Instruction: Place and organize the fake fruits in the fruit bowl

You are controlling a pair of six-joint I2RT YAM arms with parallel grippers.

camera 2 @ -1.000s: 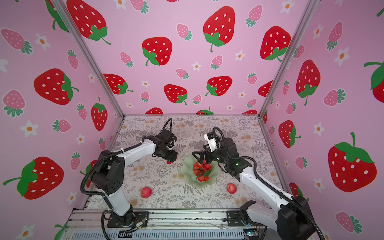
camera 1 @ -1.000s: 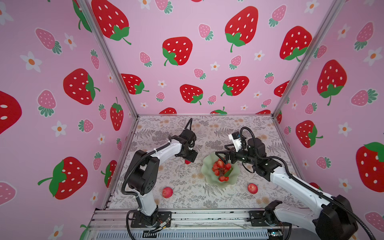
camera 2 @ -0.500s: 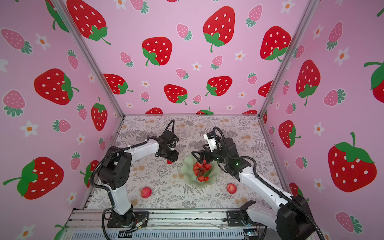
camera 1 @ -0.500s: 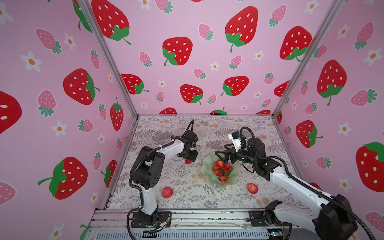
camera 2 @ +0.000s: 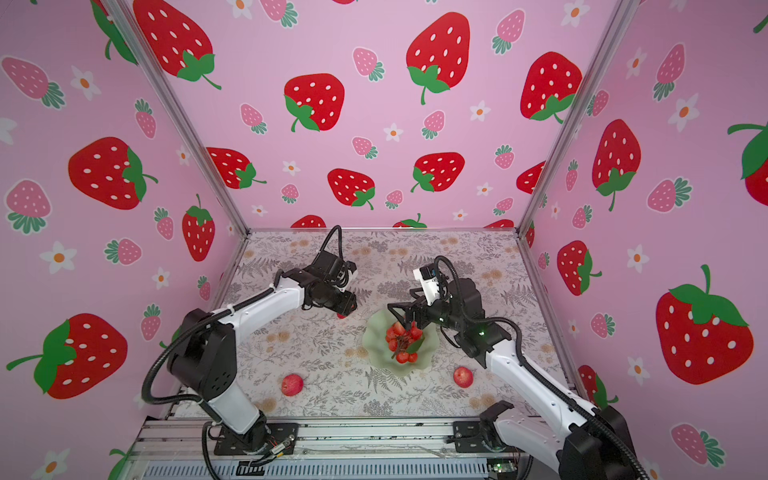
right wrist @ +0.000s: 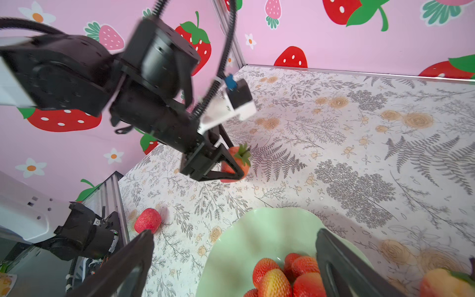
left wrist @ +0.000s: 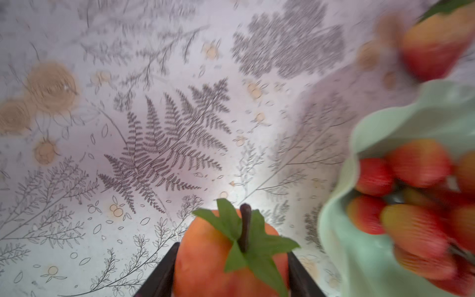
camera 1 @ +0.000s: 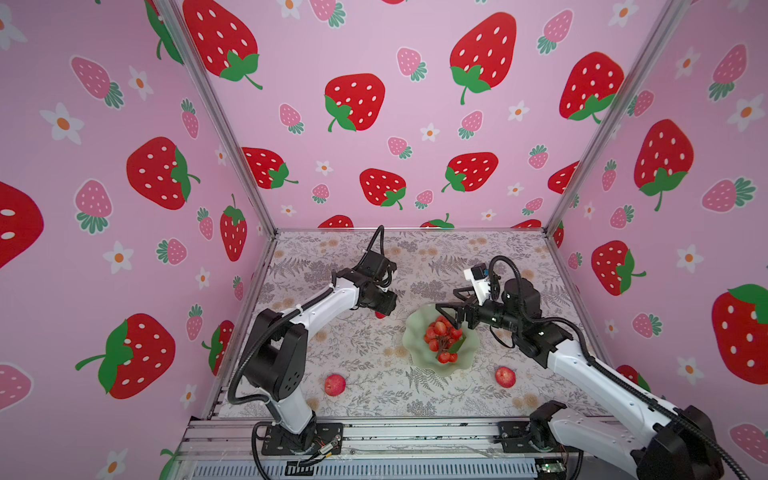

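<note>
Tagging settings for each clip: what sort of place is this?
Likely a staged robot test booth, not a real kitchen: strawberry-print walls on metal posts, a floral-print table, two arms bolted to a front rail.

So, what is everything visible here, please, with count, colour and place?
fruit bowl: one, pale mint green, mid-table.
lychee bunch: one, red, green leaf, inside the bowl.
held persimmon: one, red-orange, green cap, gripped left of bowl.
loose peach: one, red-orange, on table just outside bowl's rim.
left apple: one, red-pink, table, front left of bowl.
right apple: one, red-pink, table, front right of bowl.
table: one, grey fern print.
walls: three, pink, strawberry print.
left gripper: one, black, shut on held persimmon.
right gripper: one, black, open, above bowl.
</note>
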